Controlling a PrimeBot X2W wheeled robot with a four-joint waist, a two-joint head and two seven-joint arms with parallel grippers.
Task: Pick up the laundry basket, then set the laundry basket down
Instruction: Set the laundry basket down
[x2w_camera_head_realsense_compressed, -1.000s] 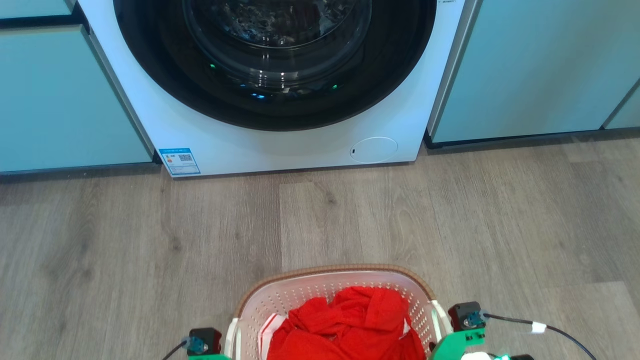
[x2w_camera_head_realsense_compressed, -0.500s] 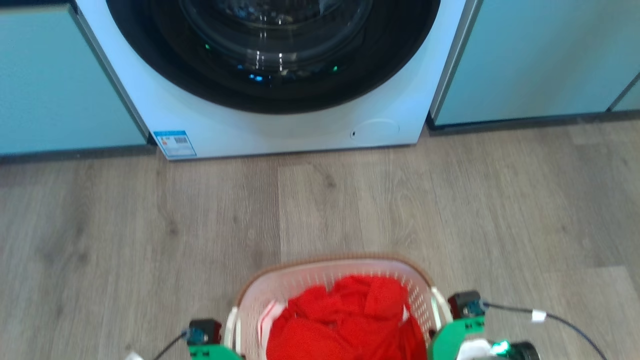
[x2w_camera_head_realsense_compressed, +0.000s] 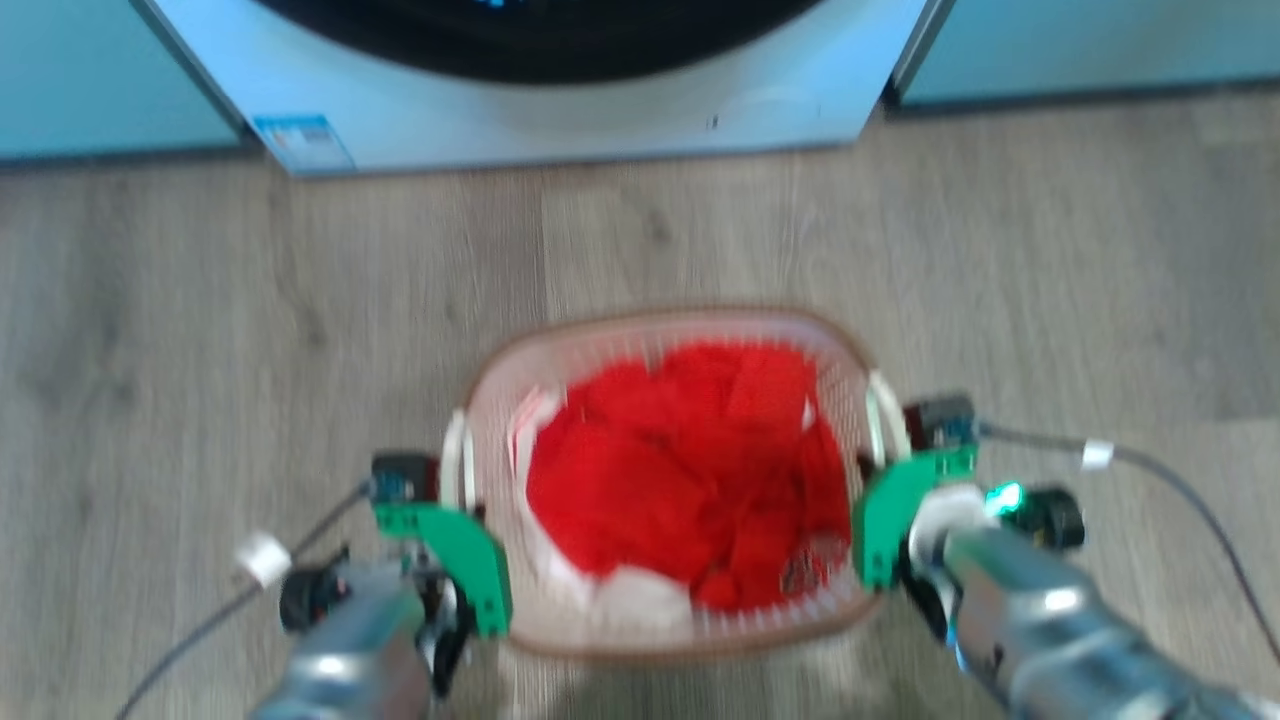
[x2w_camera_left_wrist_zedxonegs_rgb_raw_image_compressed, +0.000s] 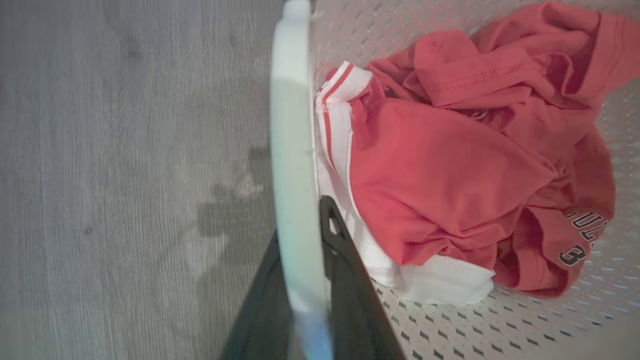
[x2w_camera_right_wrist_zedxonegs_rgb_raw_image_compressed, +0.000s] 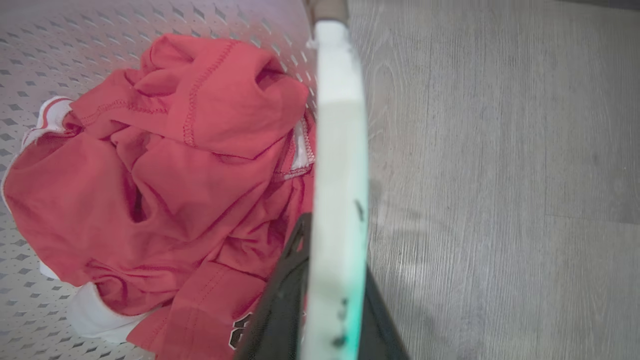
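Still held, laundry basket (x2w_camera_head_realsense_compressed: 655, 322), left gripper (x2w_camera_left_wrist_zedxonegs_rgb_raw_image_compressed: 301, 225), right gripper (x2w_camera_right_wrist_zedxonegs_rgb_raw_image_compressed: 334, 241), camera tilted down

Right end effector (x2w_camera_right_wrist_zedxonegs_rgb_raw_image_compressed: 334, 252) closed on white handle (x2w_camera_right_wrist_zedxonegs_rgb_raw_image_compressed: 341, 140) of laundry basket (x2w_camera_right_wrist_zedxonegs_rgb_raw_image_compressed: 75, 30); red garment (x2w_camera_right_wrist_zedxonegs_rgb_raw_image_compressed: 175, 175) inside, wood floor (x2w_camera_right_wrist_zedxonegs_rgb_raw_image_compressed: 500, 175) beside.

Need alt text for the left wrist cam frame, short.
The left claw clamps the white side handle of the laundry basket, one dark finger on each side. Right of the handle, a crumpled red garment with white trim lies in the perforated basket; left of it is grey wood floor.
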